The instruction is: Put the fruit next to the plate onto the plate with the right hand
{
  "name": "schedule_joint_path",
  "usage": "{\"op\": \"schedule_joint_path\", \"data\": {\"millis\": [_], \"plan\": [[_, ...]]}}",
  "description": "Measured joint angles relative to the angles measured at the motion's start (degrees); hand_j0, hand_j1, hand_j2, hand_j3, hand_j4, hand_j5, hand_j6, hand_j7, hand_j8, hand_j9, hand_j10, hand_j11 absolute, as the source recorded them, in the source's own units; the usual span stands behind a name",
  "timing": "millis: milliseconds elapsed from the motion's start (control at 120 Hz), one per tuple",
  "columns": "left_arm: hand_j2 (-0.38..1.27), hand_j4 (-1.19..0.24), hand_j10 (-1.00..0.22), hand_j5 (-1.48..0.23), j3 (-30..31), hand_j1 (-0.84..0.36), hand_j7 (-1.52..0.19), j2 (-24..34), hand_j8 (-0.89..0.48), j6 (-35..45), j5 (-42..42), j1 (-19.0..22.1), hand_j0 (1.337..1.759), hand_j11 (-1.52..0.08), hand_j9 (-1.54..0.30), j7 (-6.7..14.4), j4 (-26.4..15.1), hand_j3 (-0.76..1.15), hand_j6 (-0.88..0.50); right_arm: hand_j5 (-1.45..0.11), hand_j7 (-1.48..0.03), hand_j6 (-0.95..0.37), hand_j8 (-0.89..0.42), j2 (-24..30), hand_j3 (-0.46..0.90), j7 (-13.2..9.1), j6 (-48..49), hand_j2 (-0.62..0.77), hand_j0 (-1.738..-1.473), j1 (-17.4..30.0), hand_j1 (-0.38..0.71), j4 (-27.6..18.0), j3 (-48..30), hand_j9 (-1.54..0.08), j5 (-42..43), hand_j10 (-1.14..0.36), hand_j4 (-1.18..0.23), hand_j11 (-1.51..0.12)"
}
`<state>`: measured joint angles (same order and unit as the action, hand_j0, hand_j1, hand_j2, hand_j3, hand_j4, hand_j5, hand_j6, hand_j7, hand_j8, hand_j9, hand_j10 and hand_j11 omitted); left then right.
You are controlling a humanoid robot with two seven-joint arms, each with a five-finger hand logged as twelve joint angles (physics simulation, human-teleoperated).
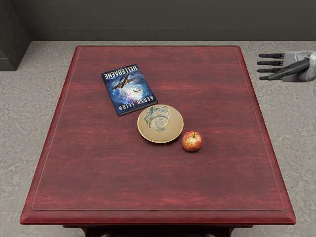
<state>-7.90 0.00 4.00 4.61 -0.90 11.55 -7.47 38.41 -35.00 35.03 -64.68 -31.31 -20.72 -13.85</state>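
One red apple (192,141) sat just right of round tan plate (160,124) on red wooden worktop (98,173), blue paperback book (129,89) just beyond. Right robot hand (296,66) was off worktop, fingers apart.

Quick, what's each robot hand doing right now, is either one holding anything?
Right robot hand: open, fingers stretched out, holding nothing.
Left robot hand: not in view.

Right robot hand (290,66) upper right, fingers straight, spread, empty.
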Motion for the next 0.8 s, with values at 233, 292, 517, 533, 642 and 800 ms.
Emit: {"op": "schedule_joint_path", "data": {"millis": [233, 292, 517, 533, 642, 800], "plan": [[0.0, 0.0, 0.0, 0.0, -0.31, 0.35, 0.0, 0.0, 0.0, -0.01, 0.0, 0.82, 1.658, 0.0, 0.0, -0.01, -0.01, 0.0, 0.0, 0.0, 0.0, 0.0, 0.0, 1.33, 0.0, 0.0, 0.01, 0.0, -1.658, -0.28, -0.35, -1.37, 0.16, 0.0, 1.95, 0.0, 0.0, 0.0], [0.0, 0.0, 0.0, 0.0, -0.27, 0.35, 0.0, 0.0, 0.0, -0.02, 0.01, 0.67, 1.658, 0.0, 0.0, -0.01, 0.01, 0.0, 0.0, 0.0, 0.0, 0.0, 0.0, 0.31, 0.0, 0.0, 0.01, 0.0, -1.658, -3.03, -0.35, -1.59, 1.96, 0.0, 5.03, 0.0, 0.0, 0.0], [0.0, 0.0, 0.0, 0.0, 0.03, 0.35, 0.0, 0.0, 0.0, -0.02, 0.01, 0.55, 1.658, 0.0, 0.0, 0.01, 0.04, 0.0, 0.0, 0.0, 0.0, 0.0, 0.0, -10.52, 0.0, 0.0, -0.01, 0.0, -1.658, -17.93, -0.35, -8.99, 20.66, 0.0, 16.03, 0.0, 0.0, 0.0], [0.0, 0.0, 0.0, 0.0, 0.04, 0.35, 0.0, 0.0, 0.0, -0.02, 0.01, 0.55, 1.658, 0.0, 0.0, 0.01, 0.03, 0.0, 0.0, 0.0, 0.0, 0.0, 0.0, -10.9, 0.0, 0.0, -0.01, 0.0, -1.658, -19.0, -0.35, -10.61, 22.03, 0.0, 16.32, 0.0, 0.0, 0.0], [0.0, 0.0, 0.0, 0.0, 0.07, 0.35, 0.0, 0.0, 0.0, -0.02, 0.02, 0.49, 1.658, 0.0, 0.0, 0.0, 0.05, 0.0, 0.0, 0.0, 0.0, 0.0, 0.0, -12.68, 0.0, 0.0, -0.02, 0.0, -1.658, -24.09, -0.35, -18.22, 29.49, 0.0, 18.42, 0.0, 0.0, 0.0], [0.0, 0.0, 0.0, 0.0, 0.08, 0.35, 0.0, 0.0, 0.0, -0.02, 0.01, 0.47, 1.658, 0.0, 0.0, 0.0, 0.04, 0.0, 0.0, 0.0, 0.0, 0.0, 0.0, -14.0, 0.0, 0.0, -0.02, 0.0, -1.658, -28.02, -0.35, -26.74, 34.66, 0.0, 24.72, 0.0, 0.0, 0.0]]}}
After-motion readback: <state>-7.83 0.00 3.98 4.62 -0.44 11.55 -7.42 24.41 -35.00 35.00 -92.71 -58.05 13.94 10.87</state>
